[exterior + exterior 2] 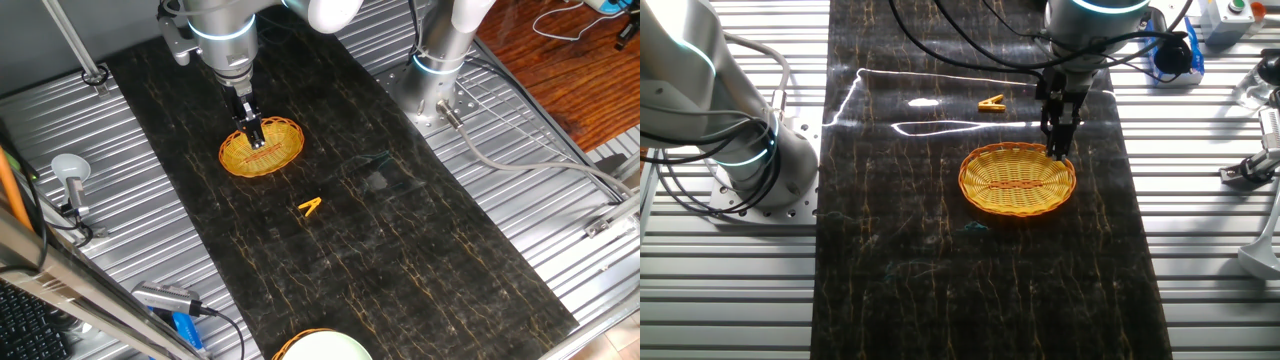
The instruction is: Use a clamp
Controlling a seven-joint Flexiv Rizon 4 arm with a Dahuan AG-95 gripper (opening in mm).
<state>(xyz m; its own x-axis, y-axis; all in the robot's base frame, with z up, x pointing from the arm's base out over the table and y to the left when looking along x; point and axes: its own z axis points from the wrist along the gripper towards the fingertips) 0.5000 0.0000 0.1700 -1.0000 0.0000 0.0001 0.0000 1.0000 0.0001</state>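
A white bowl [322,347] sits at the near table edge. The clamp [310,207] lies on the dark mat [400,260], apart from the woven basket [262,148]. The gripper [252,135] hangs over the basket rim; finger spacing cannot be determined.

The arm descends from above with its wrist vertical, and the pincer [250,133] points straight down toward the bench [400,250]. The two dark fingers [1051,128] hang side by side; their exact separation cannot be determined from either view.
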